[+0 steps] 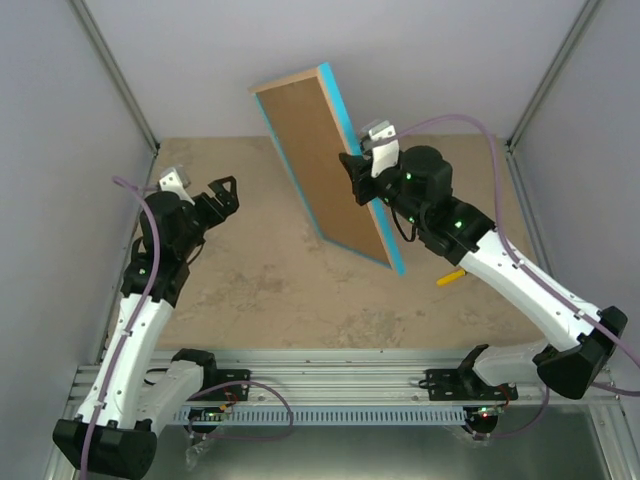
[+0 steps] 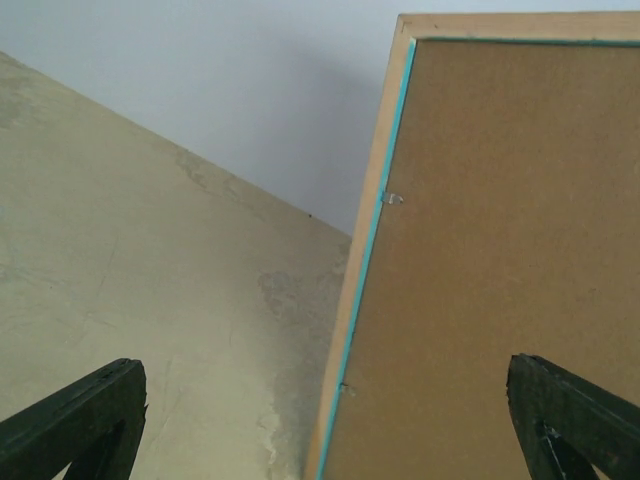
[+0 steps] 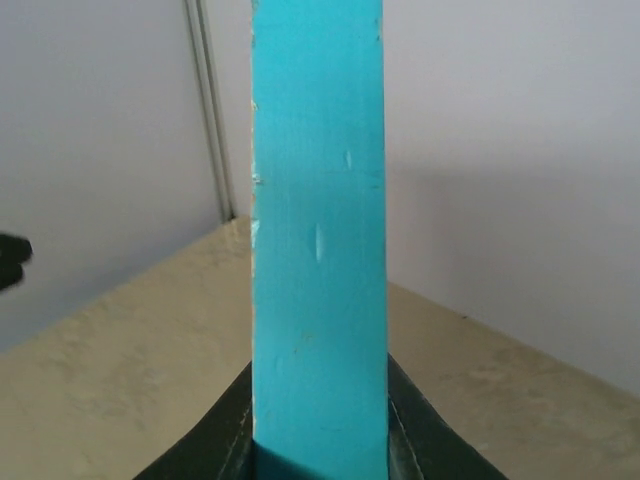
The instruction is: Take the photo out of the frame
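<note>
Top centre, my R gripper (image 1: 362, 183) pinches the frame (image 1: 339, 108) upright; L gripper (image 1: 222, 200) spread, apart. Backing board (image 1: 320, 160) still in, photo hidden: removal not begun imo.

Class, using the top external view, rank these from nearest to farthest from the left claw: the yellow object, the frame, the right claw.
1. frame: tilted up, just to the right of the open left claw.
2. right claw: clamped on the frame's right edge.
3. yellow object: farther right, past the frame.
</note>
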Controlling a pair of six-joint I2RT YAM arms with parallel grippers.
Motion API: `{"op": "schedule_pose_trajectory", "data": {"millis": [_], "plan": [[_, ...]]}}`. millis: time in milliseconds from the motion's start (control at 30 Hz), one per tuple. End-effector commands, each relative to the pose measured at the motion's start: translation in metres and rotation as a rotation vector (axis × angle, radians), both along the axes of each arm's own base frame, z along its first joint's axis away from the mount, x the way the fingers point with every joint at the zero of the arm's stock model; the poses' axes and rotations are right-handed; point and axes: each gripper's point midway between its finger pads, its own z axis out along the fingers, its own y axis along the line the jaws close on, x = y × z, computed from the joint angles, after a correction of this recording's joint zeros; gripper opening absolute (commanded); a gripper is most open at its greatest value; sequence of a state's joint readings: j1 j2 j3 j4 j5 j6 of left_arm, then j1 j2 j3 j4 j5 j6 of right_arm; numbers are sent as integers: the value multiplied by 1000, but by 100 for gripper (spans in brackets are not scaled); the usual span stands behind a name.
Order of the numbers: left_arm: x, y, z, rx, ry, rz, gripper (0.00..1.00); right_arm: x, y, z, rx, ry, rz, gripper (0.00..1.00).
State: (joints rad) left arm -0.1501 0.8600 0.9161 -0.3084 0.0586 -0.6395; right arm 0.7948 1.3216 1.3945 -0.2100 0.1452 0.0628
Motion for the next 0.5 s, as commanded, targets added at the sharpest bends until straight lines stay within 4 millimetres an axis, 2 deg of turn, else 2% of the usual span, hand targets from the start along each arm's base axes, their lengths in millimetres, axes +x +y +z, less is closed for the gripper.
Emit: {"op": "schedule_pose_trajectory", "data": {"millis": [0, 233, 467], "plan": [[0, -7, -5, 16, 7, -51, 100, -1, -7, 28, 294, 135, 68, 0], [1, -15, -29, 29, 75, -99, 100, 18, -28, -3, 447, 310, 102, 0], [3, -18, -55, 44, 147, -122, 100, 35, -45, -57, 530, 473, 99, 0]]}}
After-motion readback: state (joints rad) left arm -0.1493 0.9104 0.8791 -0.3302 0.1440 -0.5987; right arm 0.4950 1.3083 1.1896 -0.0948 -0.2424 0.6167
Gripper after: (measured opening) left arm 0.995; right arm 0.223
